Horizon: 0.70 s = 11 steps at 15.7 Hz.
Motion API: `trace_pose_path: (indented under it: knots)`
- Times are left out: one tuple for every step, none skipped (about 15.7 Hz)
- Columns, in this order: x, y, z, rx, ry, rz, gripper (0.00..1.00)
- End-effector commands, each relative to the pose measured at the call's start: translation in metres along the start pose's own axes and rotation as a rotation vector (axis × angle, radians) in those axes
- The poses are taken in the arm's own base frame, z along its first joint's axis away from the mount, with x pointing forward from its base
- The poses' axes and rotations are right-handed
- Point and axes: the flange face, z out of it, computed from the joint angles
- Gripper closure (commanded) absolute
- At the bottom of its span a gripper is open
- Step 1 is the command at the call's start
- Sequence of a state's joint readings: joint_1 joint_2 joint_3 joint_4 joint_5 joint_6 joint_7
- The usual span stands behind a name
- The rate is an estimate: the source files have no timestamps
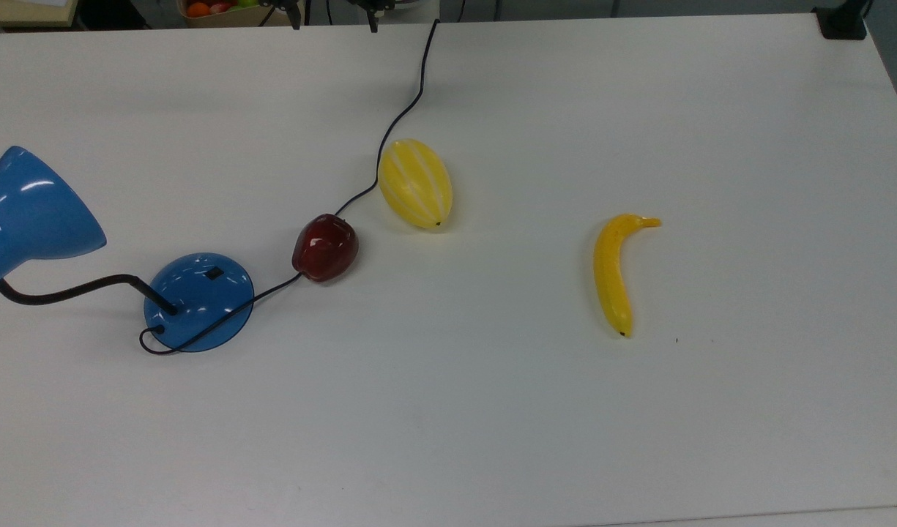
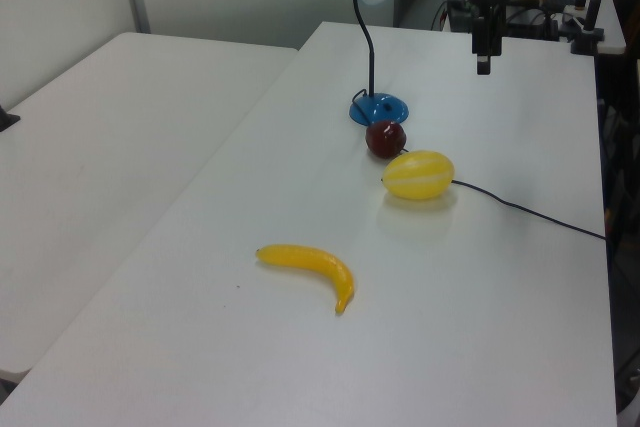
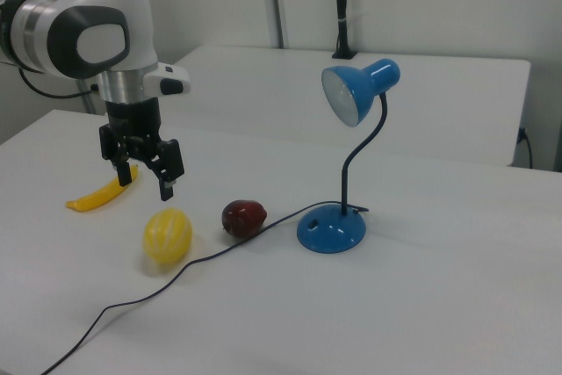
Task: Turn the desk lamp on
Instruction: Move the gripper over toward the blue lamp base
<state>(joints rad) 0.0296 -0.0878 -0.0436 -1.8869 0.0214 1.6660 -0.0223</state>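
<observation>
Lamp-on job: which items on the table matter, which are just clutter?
Job:
desk lamp, off
switch on its blue base
gripper, open, hanging above the table, apart from the lamp

Lying about:
red apple, on the cord
yellow melon
banana

The arm [image 3: 97, 28] has glossy white rounded casings with a dark grey ring around a joint cap and a silver-grey wrist collar. Below sits a black gripper [image 3: 146, 173] with 2 slim black fingers [image 3: 166, 179].
</observation>
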Motion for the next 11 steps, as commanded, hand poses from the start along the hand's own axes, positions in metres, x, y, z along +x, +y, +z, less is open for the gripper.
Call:
trace_pose_path:
  knots:
    - [0.001,0.002,0.005,-0.018,-0.025,0.007,0.31]
    - [0.001,0.003,0.005,-0.018,-0.024,0.011,0.48]
    - [0.003,0.003,0.008,-0.017,-0.025,0.015,0.65]
    - [0.007,0.003,0.013,-0.017,-0.031,0.016,0.82]
    - [0.011,0.009,0.016,-0.014,-0.022,0.027,0.96]
    - [0.016,0.018,0.017,-0.015,0.001,0.045,1.0]
    - [0.02,0.026,0.016,-0.012,0.028,0.059,1.0]
    - [0.026,0.033,0.022,-0.014,0.037,0.071,1.0]
    - [0.031,0.043,0.025,-0.011,0.051,0.088,1.0]
    - [0.038,0.052,0.027,-0.012,0.074,0.105,1.0]
    - [0.047,0.059,0.031,-0.013,0.088,0.116,1.0]
